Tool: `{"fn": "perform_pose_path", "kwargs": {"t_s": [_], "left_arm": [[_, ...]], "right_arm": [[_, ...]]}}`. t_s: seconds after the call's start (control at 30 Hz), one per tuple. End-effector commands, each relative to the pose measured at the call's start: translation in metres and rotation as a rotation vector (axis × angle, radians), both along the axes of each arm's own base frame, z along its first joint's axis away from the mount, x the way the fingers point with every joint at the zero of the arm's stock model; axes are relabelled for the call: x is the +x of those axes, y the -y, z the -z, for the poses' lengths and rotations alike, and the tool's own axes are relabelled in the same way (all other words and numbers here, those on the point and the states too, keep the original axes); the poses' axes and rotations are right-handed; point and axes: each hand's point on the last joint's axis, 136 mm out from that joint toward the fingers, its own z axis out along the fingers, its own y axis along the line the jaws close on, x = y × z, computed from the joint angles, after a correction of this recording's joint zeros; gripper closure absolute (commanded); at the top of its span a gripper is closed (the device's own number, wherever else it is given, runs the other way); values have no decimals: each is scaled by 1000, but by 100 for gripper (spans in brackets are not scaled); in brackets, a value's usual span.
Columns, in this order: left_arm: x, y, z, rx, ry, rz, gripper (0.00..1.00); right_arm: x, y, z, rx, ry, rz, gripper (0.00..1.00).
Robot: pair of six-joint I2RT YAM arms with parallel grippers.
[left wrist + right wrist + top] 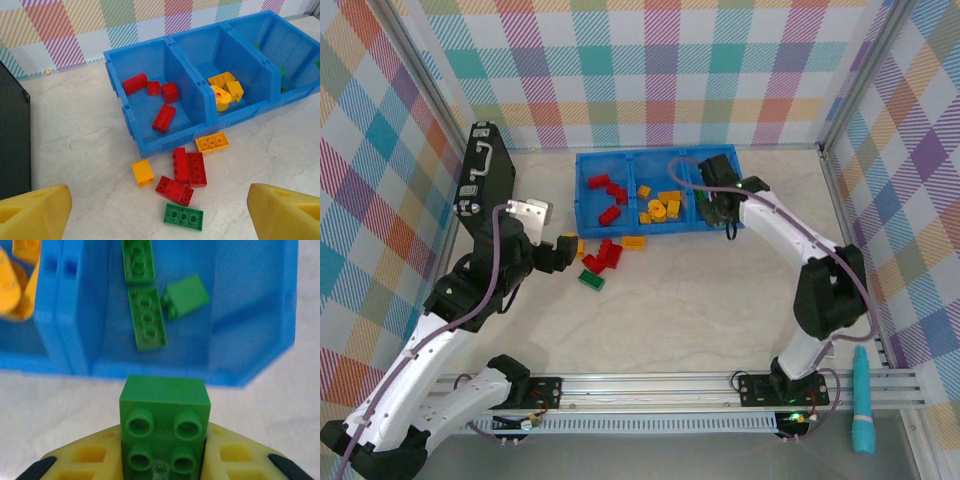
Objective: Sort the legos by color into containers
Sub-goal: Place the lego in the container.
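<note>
Right gripper clenched on green four-stud plastic brick, lower centre, below blue plastic bin. Left gripper jaws released, empty.

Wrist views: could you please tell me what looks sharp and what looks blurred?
Right wrist view: the held green brick is sharp, the blue bin beyond softer. Left wrist view: loose bricks crisp, the yellow fingers blurred at the bottom corners.

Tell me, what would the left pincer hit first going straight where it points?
Probably the blue bin ahead of the open left pincer, though depth is unclear; it might meet bare table first.
</note>
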Motion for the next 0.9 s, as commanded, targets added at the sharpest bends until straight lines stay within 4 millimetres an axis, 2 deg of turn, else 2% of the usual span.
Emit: {"fn": "perform_pose_path", "kwargs": {"t_s": [0.0, 0.3, 0.53, 0.7, 0.87], "left_arm": [[-1, -3, -5, 24, 16, -7, 10], [5, 2, 1, 34, -9, 4, 10], [4, 1, -1, 37, -11, 2, 10], [4, 2, -2, 36, -11, 4, 10], [2, 2, -4, 29, -8, 7, 10]], "right_arm": [[35, -5, -1, 39, 43, -34, 67], [99, 6, 17, 45, 45, -12, 67], [133, 6, 25, 56, 53, -4, 66], [139, 2, 21, 66, 55, -8, 58], [128, 8, 4, 40, 55, -18, 48]]}}
